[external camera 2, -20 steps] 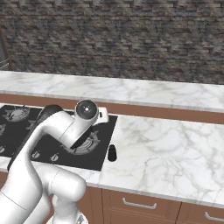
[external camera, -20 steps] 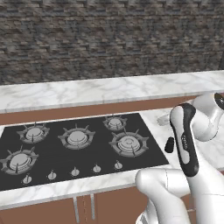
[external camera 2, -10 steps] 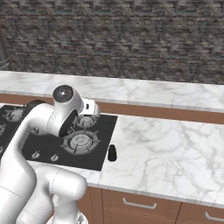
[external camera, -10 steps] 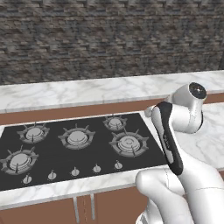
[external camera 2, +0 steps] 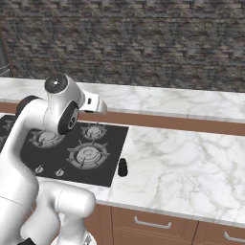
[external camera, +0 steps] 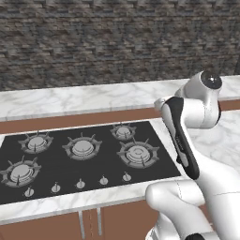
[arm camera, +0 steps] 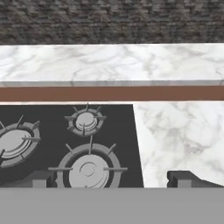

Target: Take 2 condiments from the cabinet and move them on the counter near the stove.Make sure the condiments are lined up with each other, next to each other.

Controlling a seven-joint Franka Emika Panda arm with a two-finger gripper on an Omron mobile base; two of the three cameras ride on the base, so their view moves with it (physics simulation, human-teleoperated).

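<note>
- My fingers are spread wide, nothing between them; hand view has one dark tip over the flat black glass cooktop and the other over the white grey-veined marble counter.
- Small squat black shaker bottle with rounded cap: standing upright, long axis vertical, cap up.
- It sits on the counter just beside the cooktop's right edge, near its front corner; can't tell whether it touches the glass.
- My white arm is raised over the cooktop, well apart from the shaker.
- Left base view: five grey burners and a front row of small silver knobs on the cooktop.
- Dark stone wall behind the raised back ledge.
</note>
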